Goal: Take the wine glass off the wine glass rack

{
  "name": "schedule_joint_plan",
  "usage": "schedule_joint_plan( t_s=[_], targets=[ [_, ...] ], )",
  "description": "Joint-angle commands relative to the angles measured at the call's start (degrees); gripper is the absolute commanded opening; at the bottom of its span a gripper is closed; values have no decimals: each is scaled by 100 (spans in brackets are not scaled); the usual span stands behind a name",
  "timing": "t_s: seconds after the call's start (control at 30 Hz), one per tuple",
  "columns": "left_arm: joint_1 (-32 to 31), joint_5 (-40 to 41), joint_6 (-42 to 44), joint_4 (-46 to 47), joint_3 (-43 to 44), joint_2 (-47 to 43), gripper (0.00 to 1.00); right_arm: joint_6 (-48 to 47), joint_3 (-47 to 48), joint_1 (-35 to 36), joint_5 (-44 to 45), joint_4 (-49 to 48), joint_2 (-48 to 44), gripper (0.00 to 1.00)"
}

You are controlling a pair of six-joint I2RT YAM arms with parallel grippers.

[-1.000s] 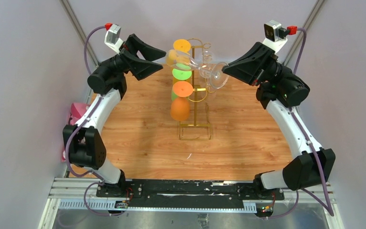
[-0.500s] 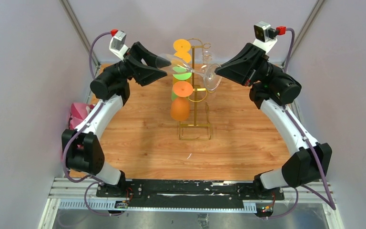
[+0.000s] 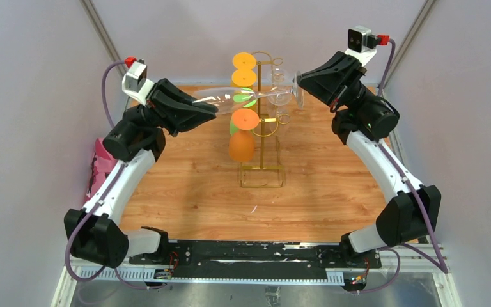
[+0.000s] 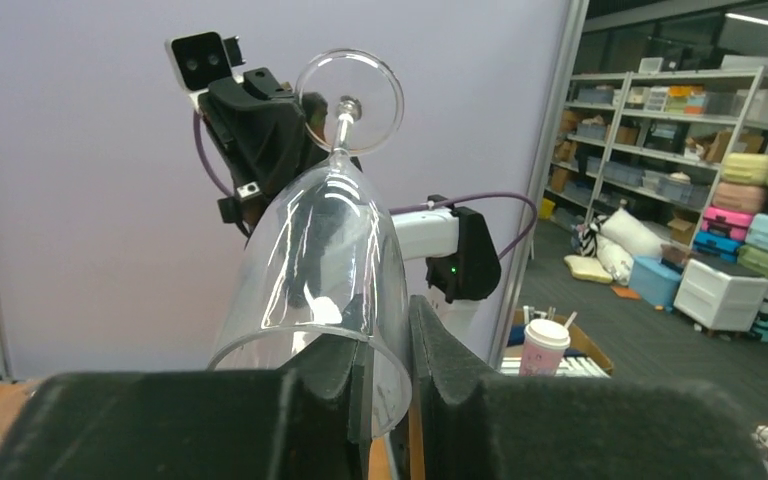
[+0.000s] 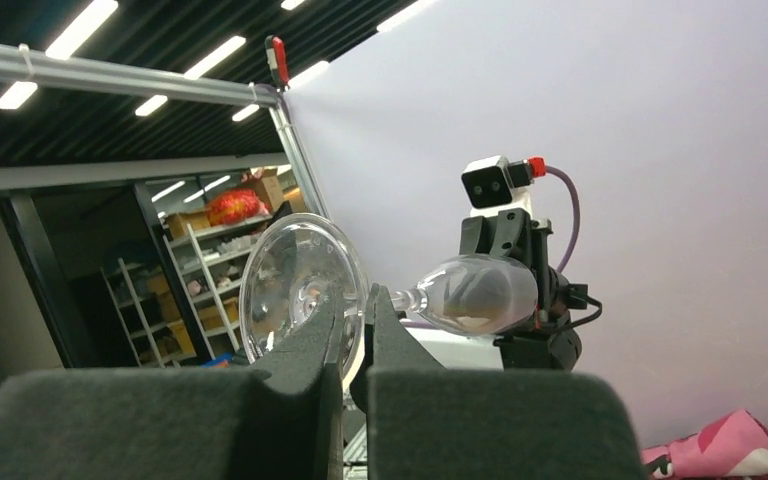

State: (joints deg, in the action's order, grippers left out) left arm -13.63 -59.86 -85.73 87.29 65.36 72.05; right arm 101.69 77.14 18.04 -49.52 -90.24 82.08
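Note:
A clear wine glass (image 3: pixel 243 97) lies level in the air above the gold wine glass rack (image 3: pixel 263 167). Its bowl points left and its foot points right. My left gripper (image 3: pixel 214 109) is shut on the bowl's rim, one finger inside the bowl and one outside. The left wrist view shows the bowl (image 4: pixel 320 250) rising from the left gripper (image 4: pixel 388 370). My right gripper (image 3: pixel 298 83) is shut on the round foot. In the right wrist view the foot (image 5: pixel 295 285) stands between the pads of the right gripper (image 5: pixel 355 330).
Orange glasses (image 3: pixel 241 146) and a green glass (image 3: pixel 244 99) hang on the rack's left side. Another clear glass (image 3: pixel 280 77) hangs at its back right. A pink thing (image 3: pixel 99 163) lies at the table's left edge. Grey walls close in at the back and both sides.
The left gripper closed on the bowl's rim and drew back toward the table's near edge. The glass went from tilted to level, and the right gripper rose with the foot.

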Motion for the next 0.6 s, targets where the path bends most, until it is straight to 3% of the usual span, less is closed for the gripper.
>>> schedule_joint_plan(
  t_s=[0.0,0.13,0.2,0.3,0.43,0.57],
  targets=[
    [-140,233,229,108,-141,36,0,-464,-235,179,-840,-117,372,0],
    [-132,317,688,-550,-225,-93,0,-499,-204,239,-922,-117,328,1],
    [-131,437,1192,-1185,-254,-301,0,-502,-204,235,-943,-117,289,23],
    [-131,777,2467,-2899,-145,-805,0,-574,-270,233,-941,-104,203,56],
    [-131,1562,4016,-5273,279,-1457,0,-696,-380,203,-907,-74,114,74],
    [-93,2297,4667,-6540,709,-1773,0,-726,-495,76,-849,-40,40,80]
  ],
)
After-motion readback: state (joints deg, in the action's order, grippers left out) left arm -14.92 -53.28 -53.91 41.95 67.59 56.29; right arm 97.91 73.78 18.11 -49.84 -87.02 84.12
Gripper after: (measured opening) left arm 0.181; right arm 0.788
